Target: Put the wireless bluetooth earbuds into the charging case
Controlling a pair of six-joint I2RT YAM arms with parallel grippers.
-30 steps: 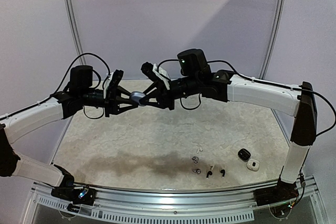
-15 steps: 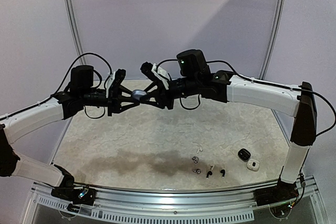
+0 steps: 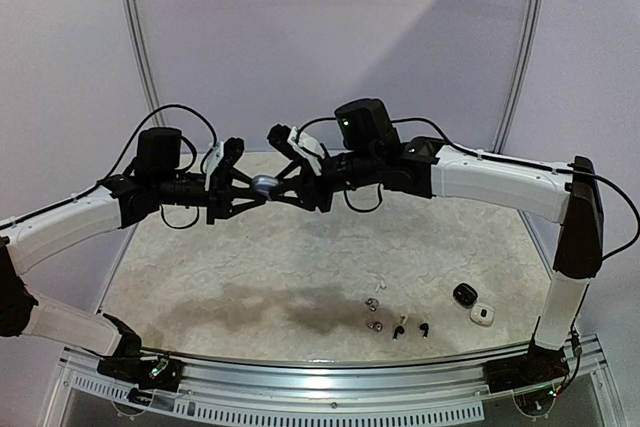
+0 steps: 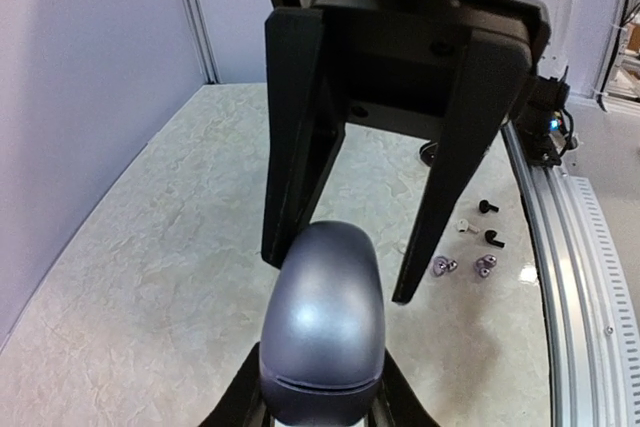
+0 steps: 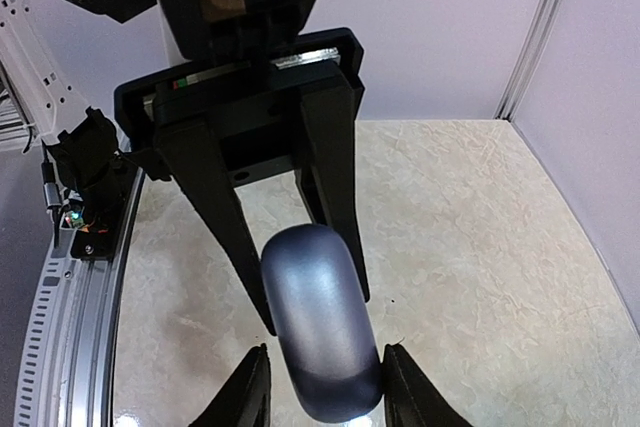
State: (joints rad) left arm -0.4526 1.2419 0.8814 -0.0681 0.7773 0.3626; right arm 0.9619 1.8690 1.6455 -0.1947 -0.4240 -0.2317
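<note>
Top external: both arms are up and nose to nose over the table's (image 3: 250, 267) 11 o'clock area, with the charging case (image 3: 264, 185) in the air between them. The left gripper (image 4: 320, 407) is clamped on the case's seam end. The right gripper (image 5: 322, 397) has its jaws straddling the other end, but I can't tell whether they're pressing on it. The case lid looks shut.

The earbuds (image 3: 376, 326) are loose on the top at 5 o'clock, close to the front rail (image 3: 330, 382). A black spare case (image 3: 464, 294) and a white spare case (image 3: 482, 314) sit at 4 o'clock.

Risks:
- The shell is round and glossy and is pinched at one end only, so it's likely slippery. Any twist from the right jaws could squirt it out, and it's a long drop with a probable bounce.
- The fingers of the two grippers interleave around the case. A small misalignment would make them clash or lever the case out of the left grip.
- The buds are tiny and near the rail, so a nudge on descent could roll them toward the 6 o'clock edge.

Room:
- The middle of the top, from 9 to 2 o'clock, looks free for setting the case down.
- Walls close off the 9, 12 and 3 o'clock sides.
- The right arm's elbow post stands at 4 o'clock beside the spare cases, so it's tight there.
</note>
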